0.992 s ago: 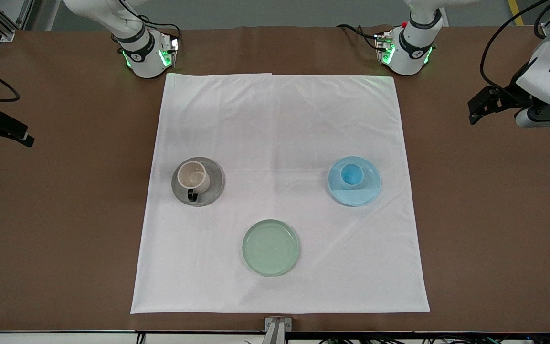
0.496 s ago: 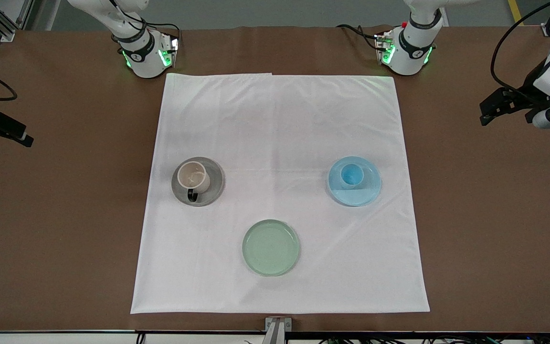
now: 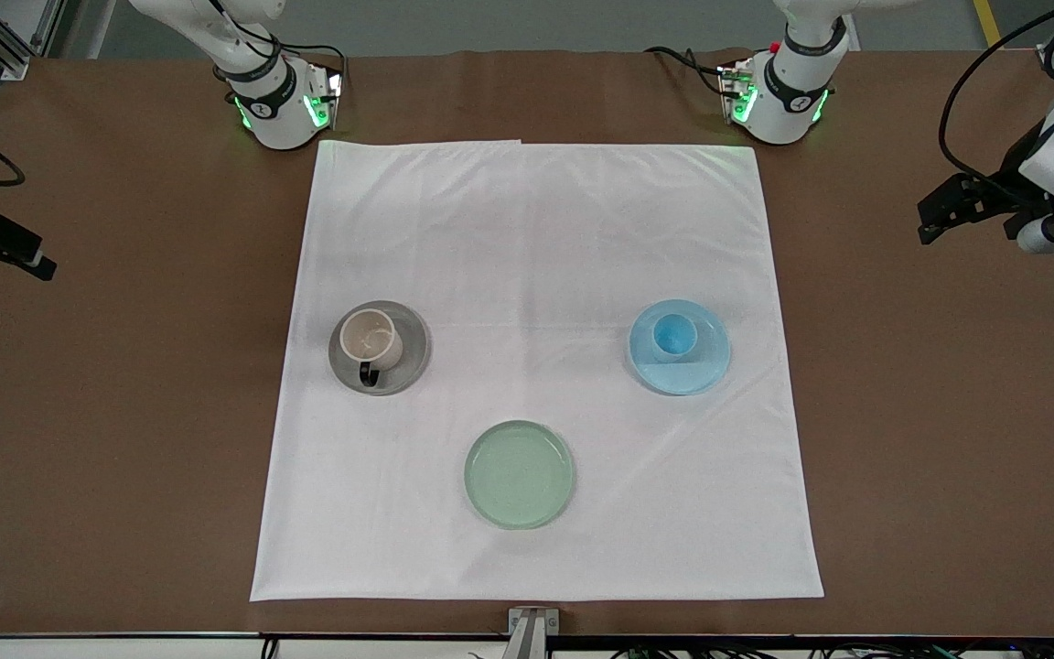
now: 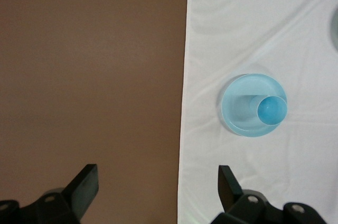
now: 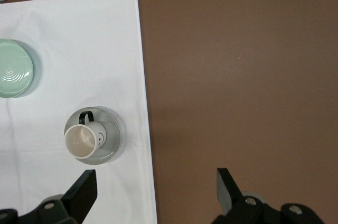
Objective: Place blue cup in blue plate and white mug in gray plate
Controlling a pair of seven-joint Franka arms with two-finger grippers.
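Note:
The white mug (image 3: 369,339) stands upright in the gray plate (image 3: 410,355), its dark handle toward the front camera. The blue cup (image 3: 673,335) stands upright in the blue plate (image 3: 690,375). My left gripper (image 3: 931,220) hangs open and empty over the bare brown table, off the cloth at the left arm's end. Its wrist view (image 4: 157,187) shows the blue cup (image 4: 272,110) in the blue plate (image 4: 237,109). My right gripper (image 3: 40,265) hangs open and empty over the brown table at the right arm's end. Its wrist view (image 5: 157,189) shows the mug (image 5: 82,141) in the gray plate (image 5: 114,134).
A white cloth (image 3: 536,238) covers the table's middle and bears all the plates. An empty pale green plate (image 3: 519,474) lies nearest the front camera; it also shows in the right wrist view (image 5: 15,68). The two arm bases stand along the cloth's farthest edge.
The left gripper has drawn slightly farther out from the cloth toward its own end of the table. The cups and plates have not moved.

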